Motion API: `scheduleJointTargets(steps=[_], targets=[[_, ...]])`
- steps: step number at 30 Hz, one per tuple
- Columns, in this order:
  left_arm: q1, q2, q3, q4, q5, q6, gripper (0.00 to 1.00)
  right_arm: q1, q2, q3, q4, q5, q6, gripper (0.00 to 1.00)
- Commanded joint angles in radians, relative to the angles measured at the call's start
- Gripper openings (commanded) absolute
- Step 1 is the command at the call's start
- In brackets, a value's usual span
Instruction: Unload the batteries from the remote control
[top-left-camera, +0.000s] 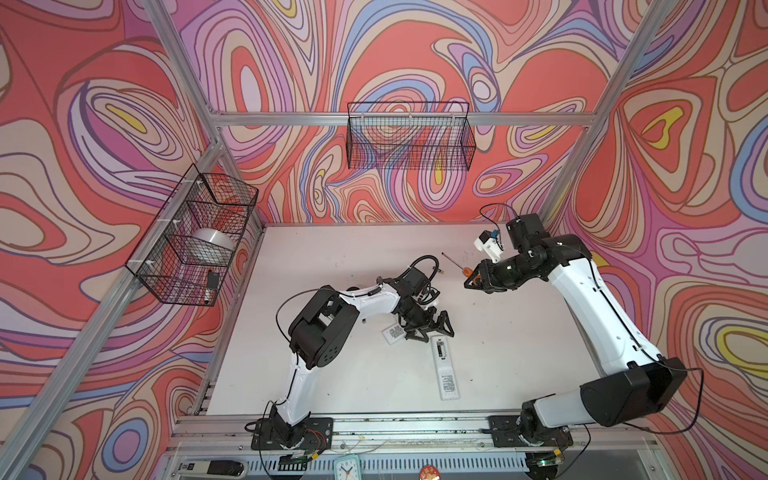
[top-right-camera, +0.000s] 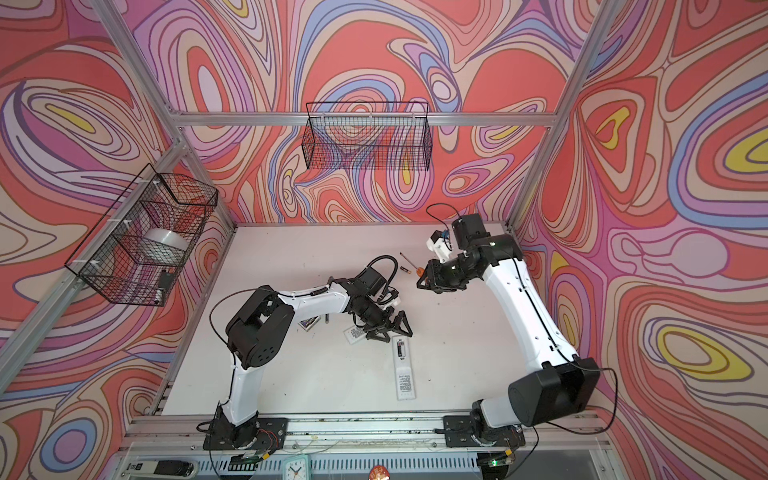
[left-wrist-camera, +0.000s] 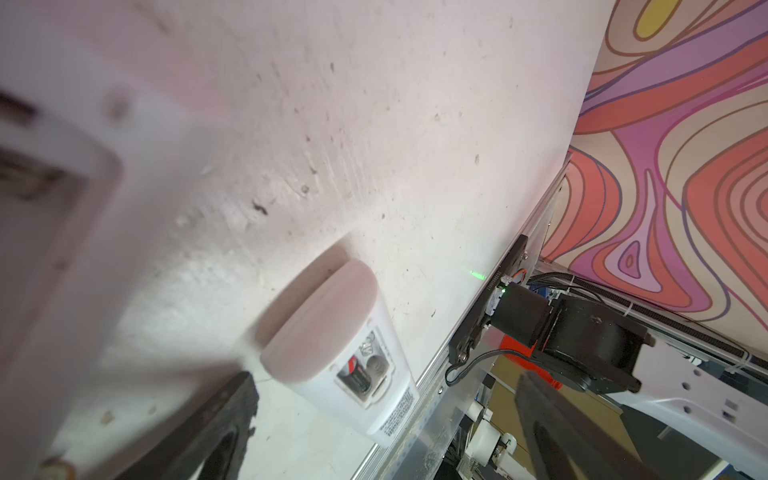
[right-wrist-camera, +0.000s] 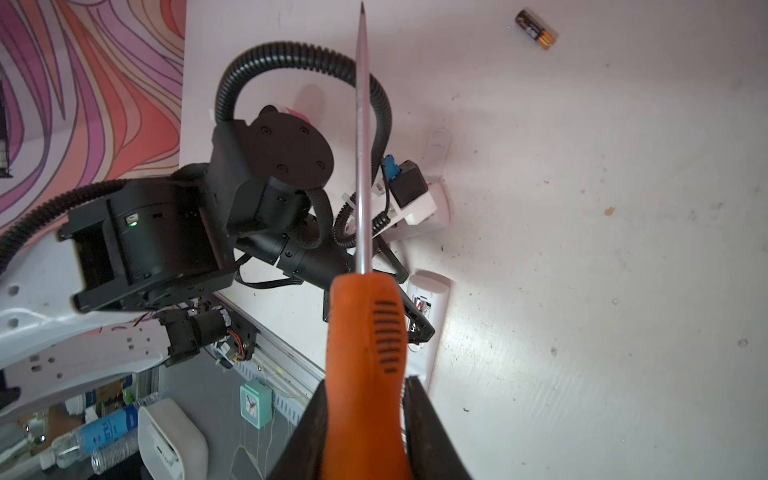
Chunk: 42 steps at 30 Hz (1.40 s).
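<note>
One screwdriver (right-wrist-camera: 365, 340) sits clamped in right jaws, one battery (right-wrist-camera: 536, 30) nearby; left jaws gape above two remotes (top-left-camera: 444, 368) (top-left-camera: 391, 336).

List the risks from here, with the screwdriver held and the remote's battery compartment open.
1. The left gripper hangs open near the end of the remote, not gripping it. Prying at the battery in its compartment could shove it across the table.
2. The screwdriver in the right gripper has a long bare shaft that, in the right wrist view, crosses the left arm's cable. A swing might snag it.
3. The loose battery could get knocked and roll.
</note>
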Motion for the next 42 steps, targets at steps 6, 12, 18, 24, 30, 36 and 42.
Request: scheduleJointTargets(steps=[6, 12, 18, 24, 30, 36, 42], targets=[[0.025, -0.341, -0.277, -0.104, -0.081, 0.101, 1.00, -0.003, -0.022, -0.137, -0.199, -0.099, 0.012, 0.00], [0.050, -0.454, -0.380, -0.101, -0.108, 0.103, 1.00, 0.028, -0.073, -0.241, -0.342, -0.119, 0.118, 0.00], [0.054, -0.428, -0.396, -0.044, -0.079, 0.083, 1.00, 0.087, -0.143, -0.307, -0.379, -0.135, 0.177, 0.00], [0.054, -0.361, -0.380, 0.008, -0.033, 0.044, 0.89, 0.172, -0.062, -0.281, -0.378, -0.049, 0.117, 0.00], [0.072, -0.364, -0.405, 0.019, -0.035, 0.042, 0.90, 0.152, 0.056, -0.074, -0.269, -0.010, -0.033, 0.00], [0.116, -0.416, -0.422, -0.005, -0.027, 0.069, 0.90, 0.136, 0.258, 0.310, -0.362, 0.117, -0.337, 0.00], [0.154, -0.466, -0.415, -0.049, -0.042, 0.108, 0.91, 0.133, 0.175, 0.091, -0.379, 0.164, -0.543, 0.00]])
